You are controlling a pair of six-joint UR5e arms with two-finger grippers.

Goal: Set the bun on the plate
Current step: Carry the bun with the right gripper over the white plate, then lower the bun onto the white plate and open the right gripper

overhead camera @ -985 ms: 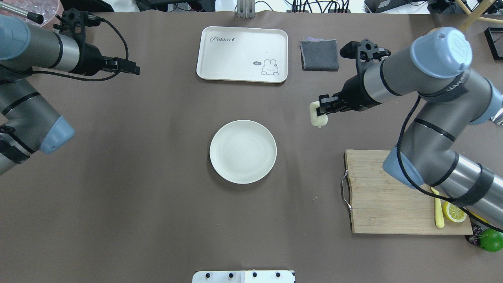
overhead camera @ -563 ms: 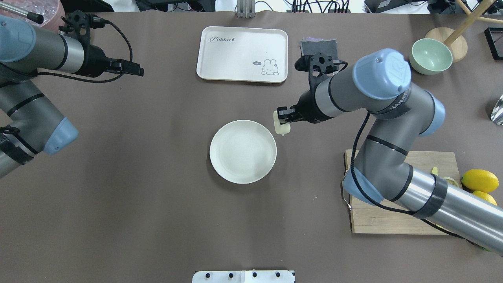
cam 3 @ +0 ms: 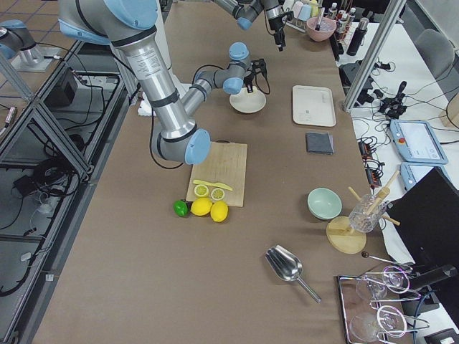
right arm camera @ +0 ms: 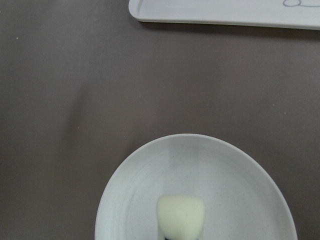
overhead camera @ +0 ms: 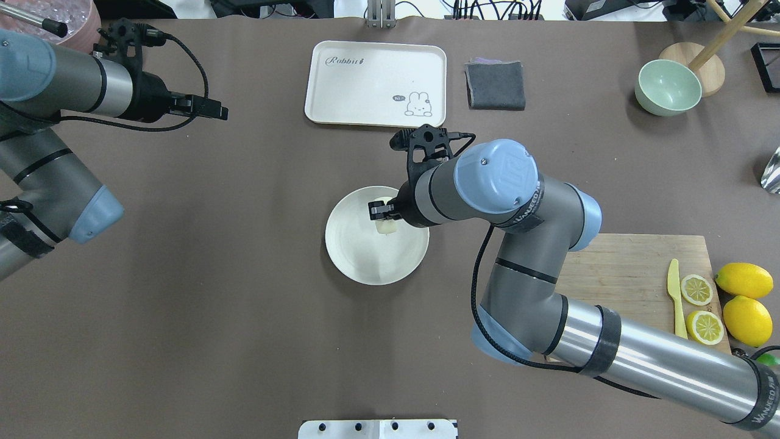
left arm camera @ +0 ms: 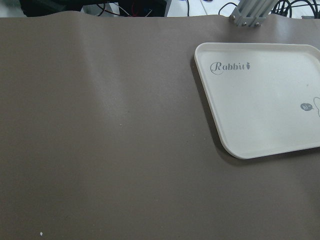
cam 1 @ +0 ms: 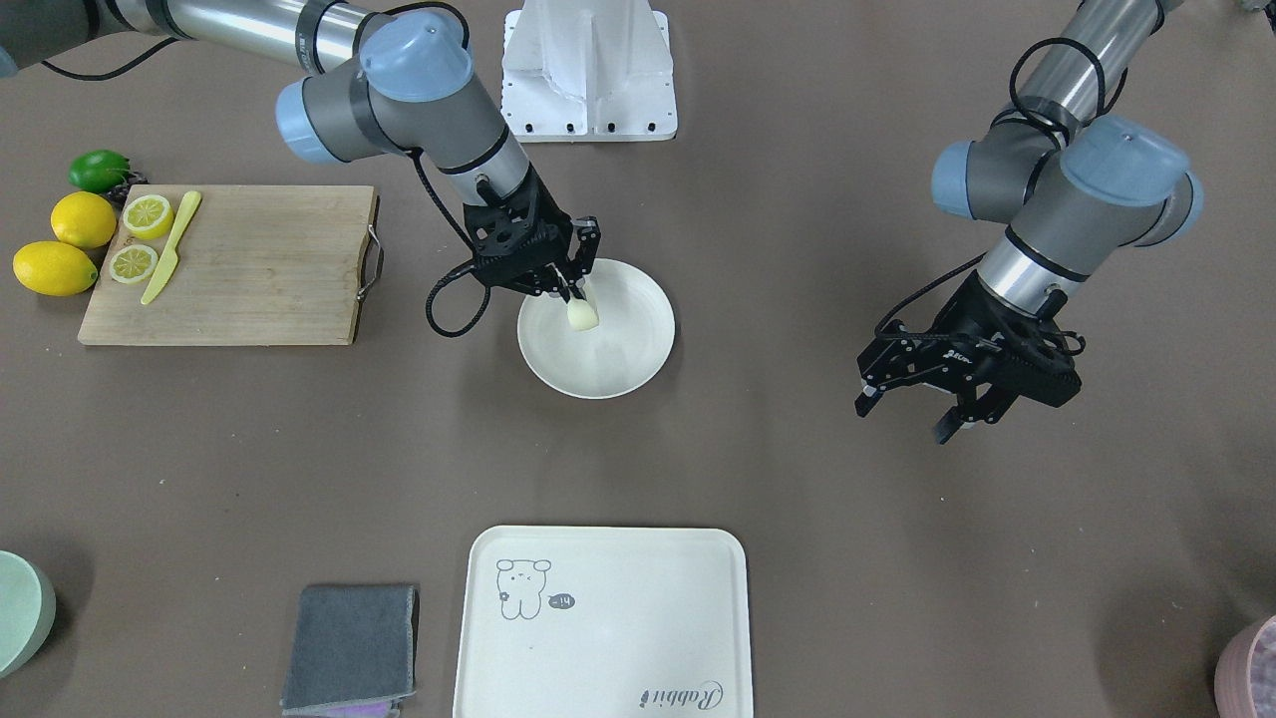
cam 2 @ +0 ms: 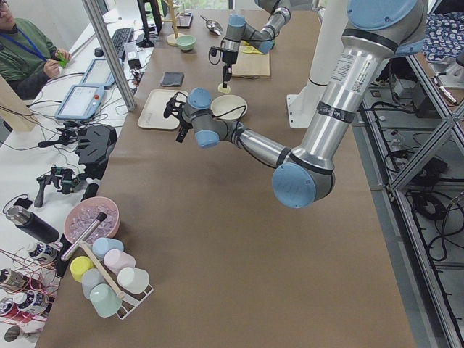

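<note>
The bun (overhead camera: 386, 227), a small pale cream lump, is held over the plate (overhead camera: 359, 256) in its half nearer the tray. My right gripper (overhead camera: 381, 214) is shut on it from above. The front-facing view shows the bun (cam 1: 582, 315) hanging below the right gripper (cam 1: 574, 291), low over the plate (cam 1: 623, 361); whether it touches the dish I cannot tell. In the right wrist view the bun (right arm camera: 181, 215) sits over the plate (right arm camera: 240, 185). My left gripper (cam 1: 902, 419) hangs open and empty far off to the plate's side, also seen from overhead as the left gripper (overhead camera: 216, 111).
A cream tray (overhead camera: 376, 83) with a drawing lies beyond the plate, a grey cloth (overhead camera: 495, 85) beside it. A green bowl (overhead camera: 667, 87) stands at the far right. The wooden board (overhead camera: 634, 268) carries a yellow knife and lemon halves, with whole lemons (overhead camera: 743, 279) beside it.
My right arm has swept left with the bun, from well right of the plate to over the plate. The left arm has barely shifted.
</note>
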